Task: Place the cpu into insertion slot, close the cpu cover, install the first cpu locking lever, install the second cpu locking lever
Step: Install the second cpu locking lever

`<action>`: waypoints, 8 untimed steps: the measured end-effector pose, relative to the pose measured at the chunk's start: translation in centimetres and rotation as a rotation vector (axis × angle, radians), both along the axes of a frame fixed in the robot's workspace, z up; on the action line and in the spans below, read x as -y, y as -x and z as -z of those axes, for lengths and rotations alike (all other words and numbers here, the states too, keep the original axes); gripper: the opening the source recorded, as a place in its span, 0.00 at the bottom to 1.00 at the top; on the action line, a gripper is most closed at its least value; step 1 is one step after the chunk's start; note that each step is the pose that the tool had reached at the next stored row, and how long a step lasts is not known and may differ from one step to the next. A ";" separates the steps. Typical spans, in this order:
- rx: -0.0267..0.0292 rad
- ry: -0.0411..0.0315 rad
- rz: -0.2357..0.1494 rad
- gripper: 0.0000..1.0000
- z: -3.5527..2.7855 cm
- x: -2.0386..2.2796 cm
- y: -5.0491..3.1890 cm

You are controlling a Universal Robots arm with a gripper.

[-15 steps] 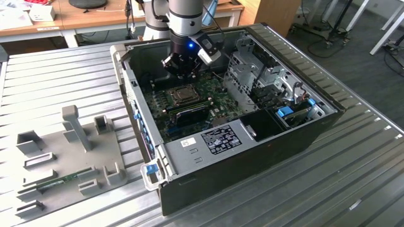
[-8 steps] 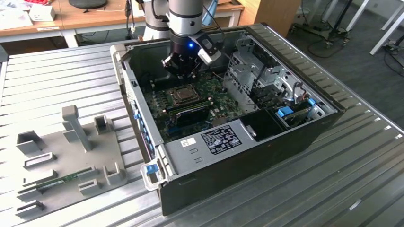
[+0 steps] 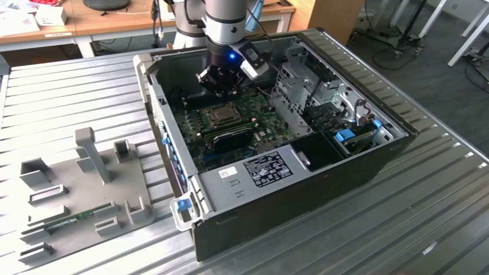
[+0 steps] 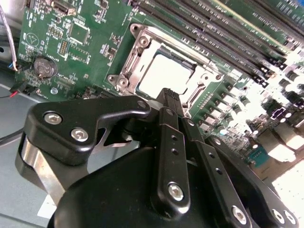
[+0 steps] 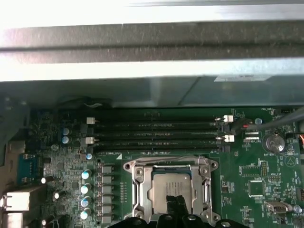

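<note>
on a ribbed, silvery metal table lies an open black desktop computer case, its side panel off and its green motherboard facing up. beyond the table stands a wooden desk with papers on it, and over a dark floor toward the exterior view's right stand pale furniture legs. on the table at the exterior view's left rests one flat grey fixture plate with several upright blocks and a thin green strip lying in it.

one arm reaches down into the case, its black gripper hanging just above the socket. in the second wrist view the gripper shows its two matte black fingers pressed together to a narrow tip, holding nothing, over the edge of the socket.

the cpu, one small square chip with a dull grey metal top, sits flat in the socket on the board; in the second wrist view the cpu glares pale. the cpu cover, a silvery square frame with an open window, lies down around it, and the cpu cover shows rounded screw heads at its corners. i count four long dark memory slots running side by side just beside the socket, with white latches at their ends. one round coin battery sits on the board, well apart from the socket. a row of small blue-topped cylindrical capacitors stands near the socket.
</note>
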State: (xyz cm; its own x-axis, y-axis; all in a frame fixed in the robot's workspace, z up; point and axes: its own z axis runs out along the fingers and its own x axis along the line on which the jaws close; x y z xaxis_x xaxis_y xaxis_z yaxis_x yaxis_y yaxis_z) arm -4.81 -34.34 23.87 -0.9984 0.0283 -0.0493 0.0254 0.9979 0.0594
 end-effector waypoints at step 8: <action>0.0001 -0.0002 0.000 0.11 0.01 0.82 0.00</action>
